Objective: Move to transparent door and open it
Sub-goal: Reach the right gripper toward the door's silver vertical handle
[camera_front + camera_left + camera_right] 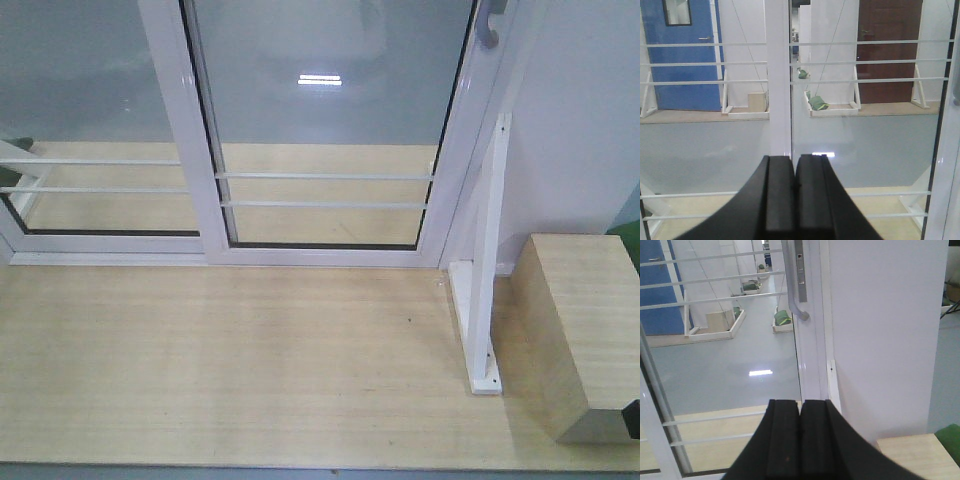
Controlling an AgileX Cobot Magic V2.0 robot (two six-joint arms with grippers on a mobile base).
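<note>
Pressed-together black fingers (780, 200) fill the bottom of both wrist views: the left gripper (795, 192) and the right gripper (800, 435) each have their jaws closed flush, with nothing held between them. Below the front camera a pale wooden platform (250, 360) runs up to the bottom track of the glass panels. At its right side a wooden block (575, 330) sits just beside a white triangular brace (485, 270) fixed down to the boards. Through the glass lies a glossy grey floor (715, 145) carrying a bright light reflection (320, 80). Farther back stand a blue door (685, 60), a dark brown door (887, 50) and more white-framed stands with green objects (817, 103) in them. The transparent door (330, 140) is the right-hand panel, crossed low down by two thin white bars, and its right edge meets the white upright at the brace. The plain glass panel (90, 80) is to its left. The door's curved silver-grey handle (799, 290) hangs on that right edge. In the right wrist view it is ahead of and above the right gripper, close to its centre line and clearly apart from the fingertips, with a flat white wall (885, 330) just to its right. The left gripper points at the white stile (777, 75) where the two panels meet, with the door's glass stretching off to the right of it, untouched.
</note>
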